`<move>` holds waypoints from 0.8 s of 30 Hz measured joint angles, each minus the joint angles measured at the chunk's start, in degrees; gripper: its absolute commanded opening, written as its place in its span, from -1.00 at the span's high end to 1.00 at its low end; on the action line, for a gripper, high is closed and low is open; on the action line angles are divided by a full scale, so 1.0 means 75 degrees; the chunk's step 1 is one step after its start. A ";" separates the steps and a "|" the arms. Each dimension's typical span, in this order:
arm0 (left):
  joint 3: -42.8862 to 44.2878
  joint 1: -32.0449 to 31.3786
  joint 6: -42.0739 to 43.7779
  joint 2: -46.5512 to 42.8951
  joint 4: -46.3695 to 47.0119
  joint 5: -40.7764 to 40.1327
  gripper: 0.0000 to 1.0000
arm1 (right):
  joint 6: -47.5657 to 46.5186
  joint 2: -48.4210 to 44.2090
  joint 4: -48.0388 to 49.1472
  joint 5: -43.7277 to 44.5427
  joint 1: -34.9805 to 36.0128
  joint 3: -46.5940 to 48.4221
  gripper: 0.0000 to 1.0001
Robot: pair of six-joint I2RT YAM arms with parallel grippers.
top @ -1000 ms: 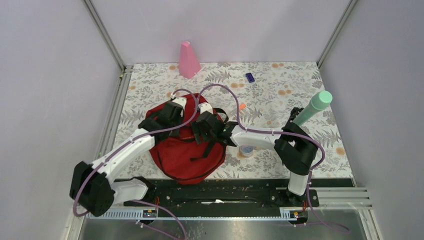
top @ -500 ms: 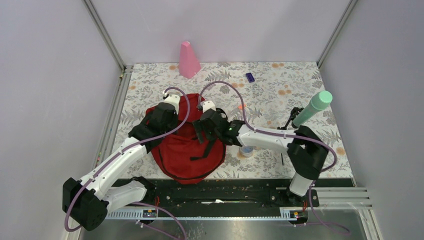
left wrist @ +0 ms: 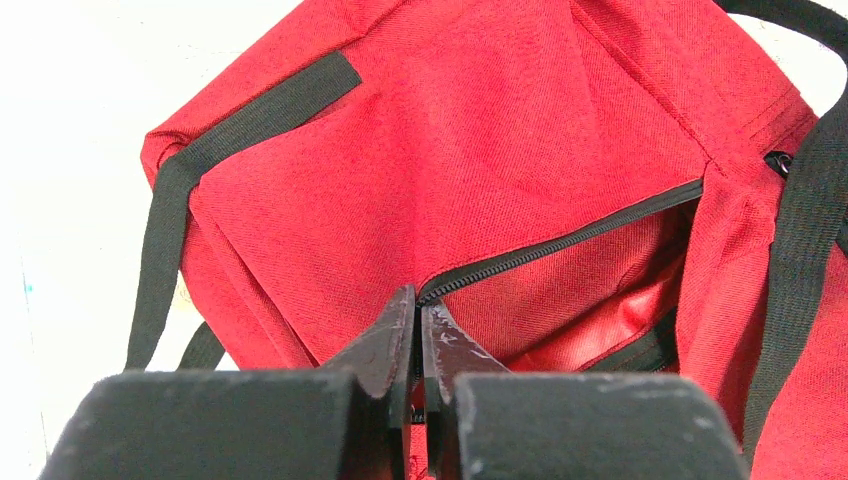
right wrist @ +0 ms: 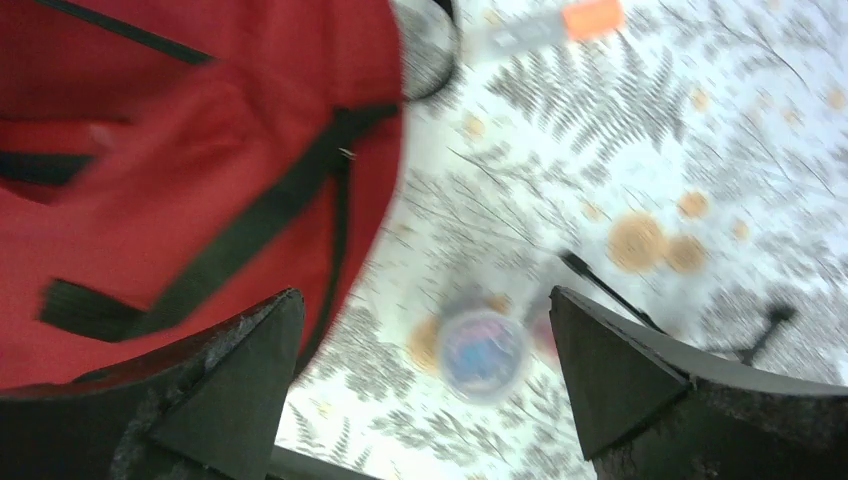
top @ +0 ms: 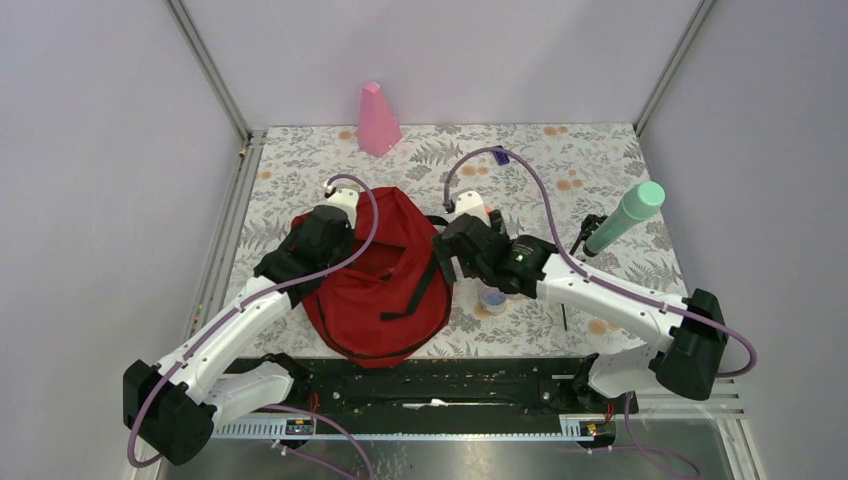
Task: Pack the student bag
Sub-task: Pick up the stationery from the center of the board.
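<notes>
Red student bag (top: 350, 300), left hand (left wrist: 418, 310) clamped tight on its zipper (left wrist: 560, 240), right hand (right wrist: 425, 300) wide apart and empty.

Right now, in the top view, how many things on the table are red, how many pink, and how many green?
Red: 1, the student bag
Pink: 1, the tapered block
Green: 1, the bottle
Total: 3
</notes>
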 measured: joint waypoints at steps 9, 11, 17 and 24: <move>-0.0003 0.0000 0.0003 -0.0050 0.0000 0.0003 1.00 | 0.1151 -0.0568 -0.2130 0.1023 -0.0586 -0.0560 -0.92; -0.0003 0.0000 0.0003 -0.0061 0.0000 0.0003 1.00 | 0.1431 -0.0557 -0.2430 0.1192 -0.0717 -0.0644 -0.87; -0.0058 0.0000 0.0000 -0.0152 0.0012 0.0006 1.00 | 0.1821 -0.0530 -0.2567 0.1221 -0.1352 -0.1174 -0.79; -0.0061 0.0000 0.0000 -0.0154 0.0017 0.0006 1.00 | 0.1818 -0.0207 -0.1938 0.1081 -0.1393 -0.1233 -0.68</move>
